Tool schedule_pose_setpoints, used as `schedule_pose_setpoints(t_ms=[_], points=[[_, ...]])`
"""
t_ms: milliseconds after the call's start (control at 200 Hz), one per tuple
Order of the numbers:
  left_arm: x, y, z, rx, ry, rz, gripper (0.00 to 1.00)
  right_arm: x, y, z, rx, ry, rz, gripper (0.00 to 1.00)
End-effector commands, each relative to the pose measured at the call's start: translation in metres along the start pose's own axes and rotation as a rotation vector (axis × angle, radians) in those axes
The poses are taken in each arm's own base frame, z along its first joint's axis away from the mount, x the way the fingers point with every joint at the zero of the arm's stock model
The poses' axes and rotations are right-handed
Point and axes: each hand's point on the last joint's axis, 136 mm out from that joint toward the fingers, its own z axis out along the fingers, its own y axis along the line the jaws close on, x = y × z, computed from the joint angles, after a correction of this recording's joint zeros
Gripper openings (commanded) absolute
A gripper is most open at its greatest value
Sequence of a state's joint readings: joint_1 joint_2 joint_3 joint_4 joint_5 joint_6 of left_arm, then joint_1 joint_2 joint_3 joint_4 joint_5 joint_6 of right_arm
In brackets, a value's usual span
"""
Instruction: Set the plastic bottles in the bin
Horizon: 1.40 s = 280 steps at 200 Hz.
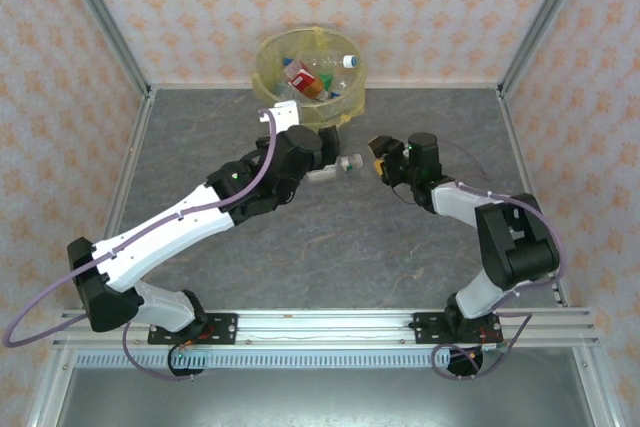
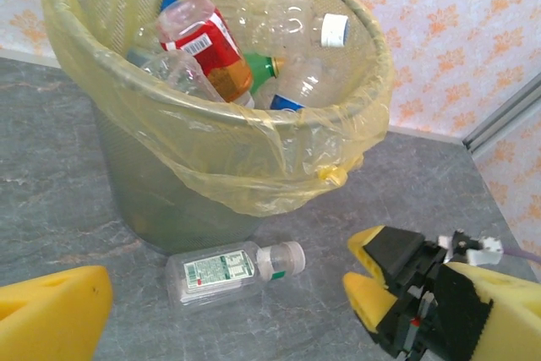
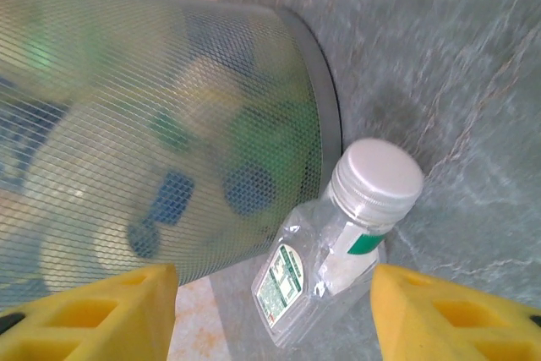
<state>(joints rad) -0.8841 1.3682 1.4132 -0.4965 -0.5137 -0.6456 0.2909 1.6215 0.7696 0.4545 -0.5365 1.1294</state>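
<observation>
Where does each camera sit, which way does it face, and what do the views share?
Top external: above and behind the bases, looking down on the grey table; left arm and right arm show.
Left wrist: on the left arm, facing the round mesh bin with yellow bag liner; left gripper's yellow fingers show.
Right wrist: low, facing the clear white-capped plastic bottle; right gripper's yellow fingers show.
Shared: that bottle beside the bin.

Bright, even light, faint shadows — right wrist view's bin (image 3: 152, 124) blurred.
</observation>
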Motion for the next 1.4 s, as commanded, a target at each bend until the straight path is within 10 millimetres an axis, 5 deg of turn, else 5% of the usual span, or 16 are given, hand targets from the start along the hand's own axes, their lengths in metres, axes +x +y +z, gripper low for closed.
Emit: schedule_pose_setpoints(t_ms=[0,290,866,1396], points=[[-0.001,0.019,-0.01,-0.055,-0.017,0.025,0.99,0.003,0.016,0.013,-0.069,0.009,0.056,0.61],[-0.002,0.041,-0.021,-0.094,-0.048,0.021,0.99,0.011,-0.005,0.044,-0.025,0.023,0.119,0.6],[0.001,0.06,-0.027,-0.144,-0.059,0.033,0.99,0.022,-0.015,0.098,-0.008,0.097,0.138,0.61],[0.007,0.079,-0.035,-0.158,-0.075,0.01,0.99,0.026,-0.035,0.103,0.072,0.099,0.06,0.45]])
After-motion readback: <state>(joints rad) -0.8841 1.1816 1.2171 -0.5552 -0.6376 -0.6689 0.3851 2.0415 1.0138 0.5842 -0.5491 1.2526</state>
